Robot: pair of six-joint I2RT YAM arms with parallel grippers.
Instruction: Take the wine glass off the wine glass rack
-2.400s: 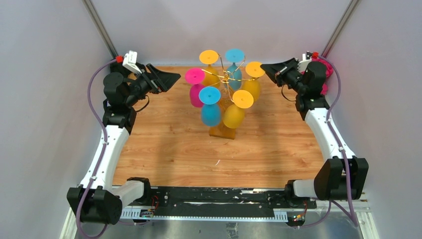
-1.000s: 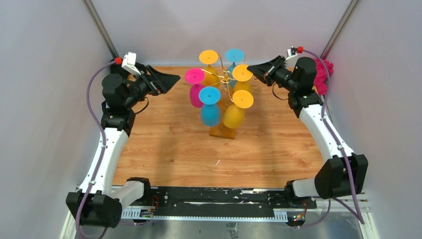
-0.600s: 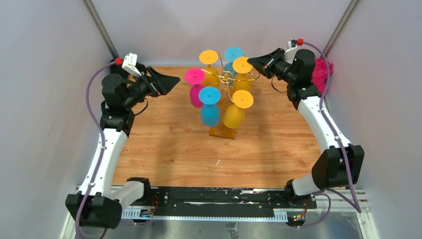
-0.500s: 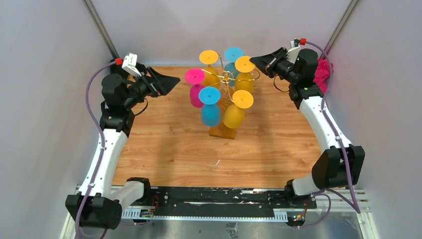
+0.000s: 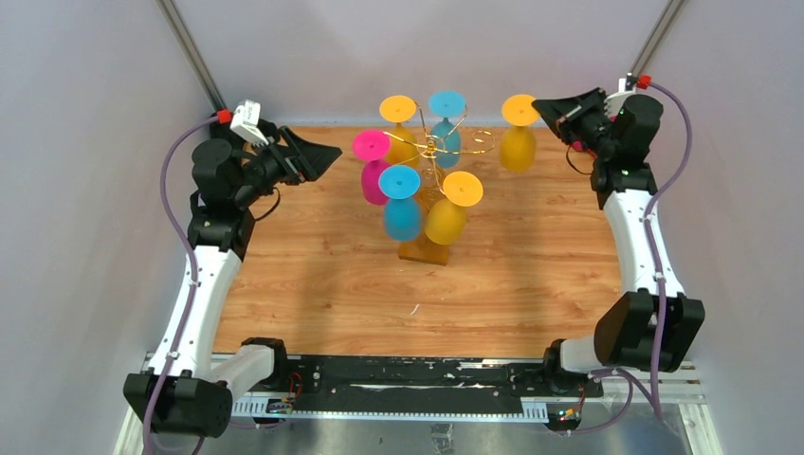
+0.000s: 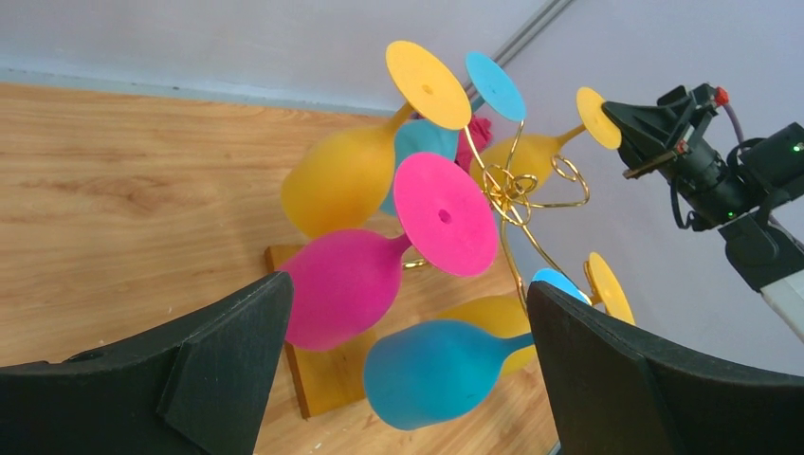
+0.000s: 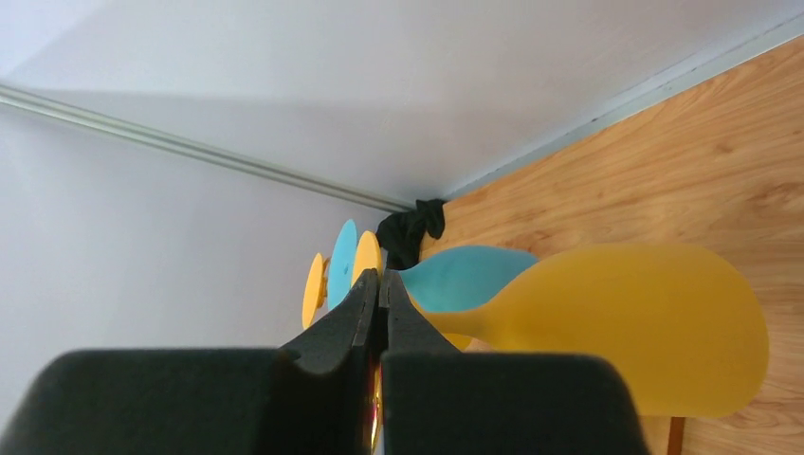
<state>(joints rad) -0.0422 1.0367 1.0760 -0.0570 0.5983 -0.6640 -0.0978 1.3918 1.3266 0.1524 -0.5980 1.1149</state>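
I've got the yellow wine glass [image 5: 517, 149] clamped in the right claw [image 5: 540, 107]; only top cam shows it off the rack [image 5: 422, 252].

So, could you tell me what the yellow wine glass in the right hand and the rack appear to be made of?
The yellow wine glass looks like plastic or frosted glass: matte, evenly coloured, no sharp glints. The rack is thin gold-coloured wire, probably metal, shiny and bent into curls; its orange-brown base looks wooden, though no grain shows.

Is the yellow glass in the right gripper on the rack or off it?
Off: the yellow glass hangs clear of the rack, right gripper shut on the rim of its foot.
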